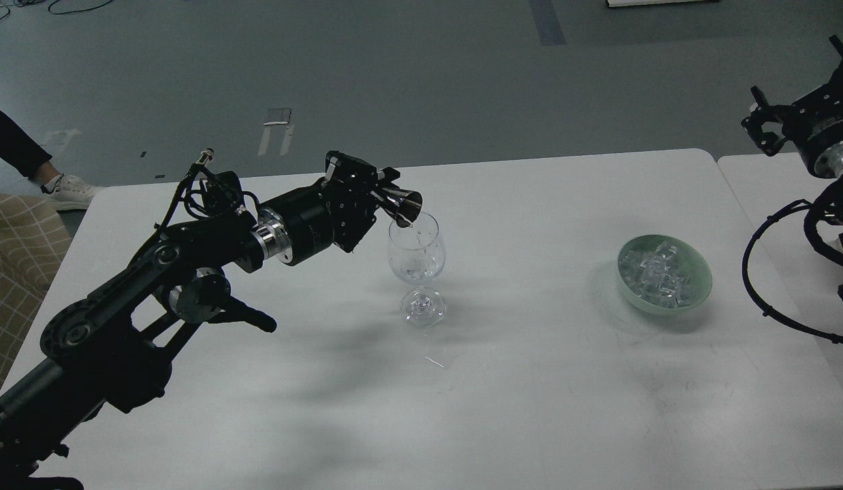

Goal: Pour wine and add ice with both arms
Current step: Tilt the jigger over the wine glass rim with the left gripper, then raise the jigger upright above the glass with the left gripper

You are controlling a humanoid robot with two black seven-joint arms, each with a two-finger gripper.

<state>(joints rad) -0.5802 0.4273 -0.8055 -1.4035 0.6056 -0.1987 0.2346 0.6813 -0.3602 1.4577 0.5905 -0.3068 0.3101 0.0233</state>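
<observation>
A clear stemmed wine glass (416, 267) stands upright on the white table (544, 381), left of centre. My left gripper (384, 194) is shut on a small metal jigger cup (404, 206), tilted mouth-down over the glass's left rim. A little clear liquid lies in the bowl of the glass. Several clear ice cubes (660, 272) lie in a pale green bowl (697, 269) at the right. My right gripper (762, 126) is raised at the far right edge, well away from the bowl; its fingers are spread wide open.
A small wet spill (440, 359) lies on the table in front of the glass. A second white table (769, 204) adjoins at the right. A person's foot in a white shoe (67, 192) and a tan checked seat (16, 252) are at the left.
</observation>
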